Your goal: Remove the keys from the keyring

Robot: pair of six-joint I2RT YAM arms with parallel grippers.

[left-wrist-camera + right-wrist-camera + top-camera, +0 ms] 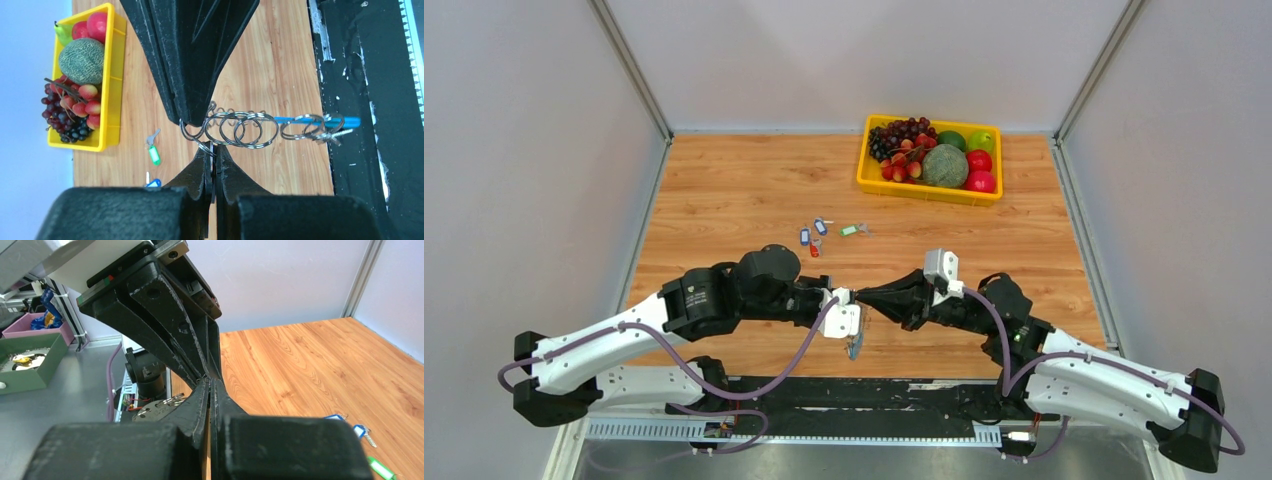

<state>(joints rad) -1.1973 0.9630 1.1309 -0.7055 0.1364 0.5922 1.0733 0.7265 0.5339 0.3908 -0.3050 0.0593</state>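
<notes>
You're pinching the keyring [242,129] with left gripper [212,151] and right gripper [192,120], both fully closed tip-to-tip, steadying it for unthreading.

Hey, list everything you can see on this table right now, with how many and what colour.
keys: four loose, tags two blue, one red, one green, mid-table
keyring: one, silver linked rings with blue strip, pinched between the grippers
basket: one, yellow, far right
grapes: one bunch, dark purple, basket's left end
melon: one, green, basket's middle
red fruit: two, red, basket's right end
table: one, light wood
left gripper: one, black, shut on keyring
right gripper: one, black, shut on keyring, facing the left
</notes>
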